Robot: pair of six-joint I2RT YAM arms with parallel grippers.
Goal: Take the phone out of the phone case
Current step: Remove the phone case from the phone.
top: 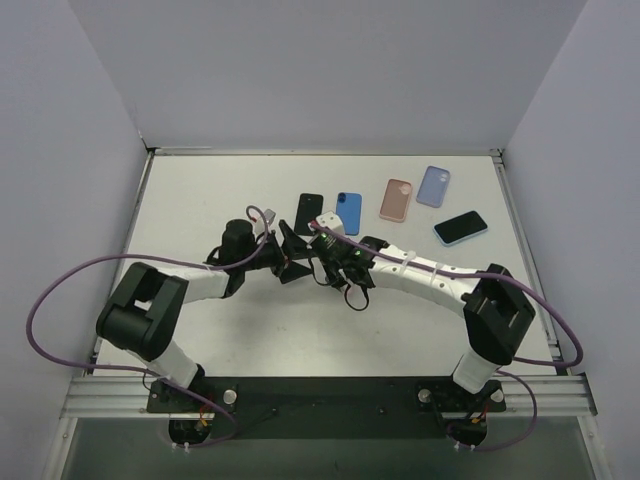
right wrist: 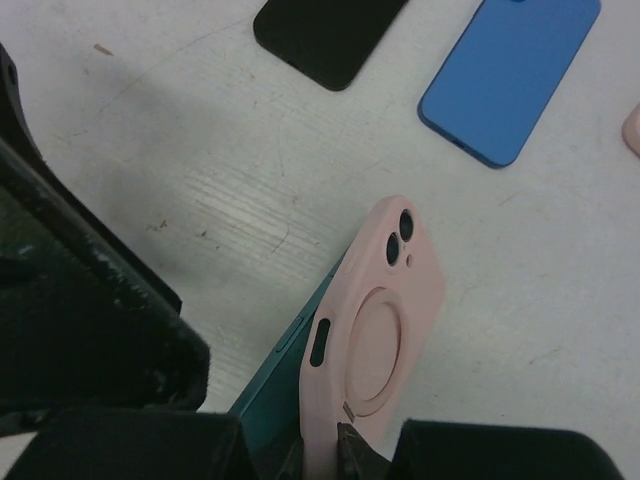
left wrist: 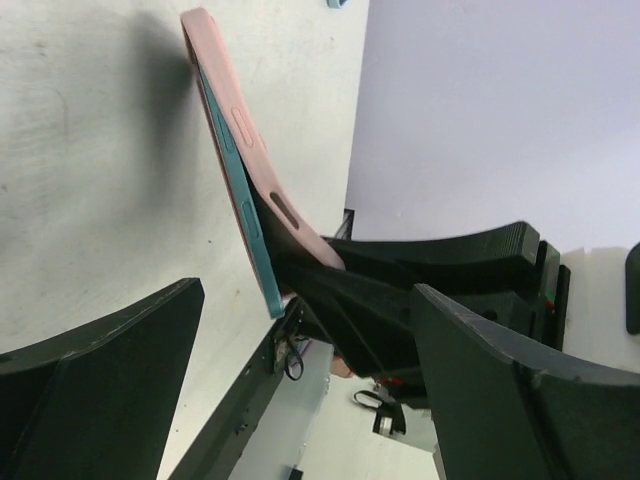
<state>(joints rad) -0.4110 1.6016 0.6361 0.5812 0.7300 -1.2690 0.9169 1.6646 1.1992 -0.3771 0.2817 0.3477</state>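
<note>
- The right gripper (right wrist: 335, 452) is clamped on the lower end of the pink phone case (right wrist: 385, 320), holding it on edge above the white table (right wrist: 150, 150).
- The right wrist view shows the case's back, with its camera cutout and round ring. The teal phone (right wrist: 275, 385) sits along the case's left side, its edge standing clear of the pink rim.
- The left wrist view gives the same pair edge-on: teal phone on the left face, pink case on the right, tilted, with the lower end gripped between black fingers (left wrist: 330, 290).
- The left gripper (top: 296, 256) stands with its jaws spread wide, facing the held case from nearby and touching nothing.
- From overhead the two grippers meet at mid-table, and the held case is almost hidden between them.
- Only the overhead view shows the whole far row: a black phone (top: 309, 213), a blue case (top: 347, 212), a second pink case (top: 397, 200), a lavender case (top: 433, 186) and a dark phone (top: 461, 227) lying flat.
- The right wrist view catches just the black phone, blue case and a sliver of the second pink case, beyond the held one.
</note>
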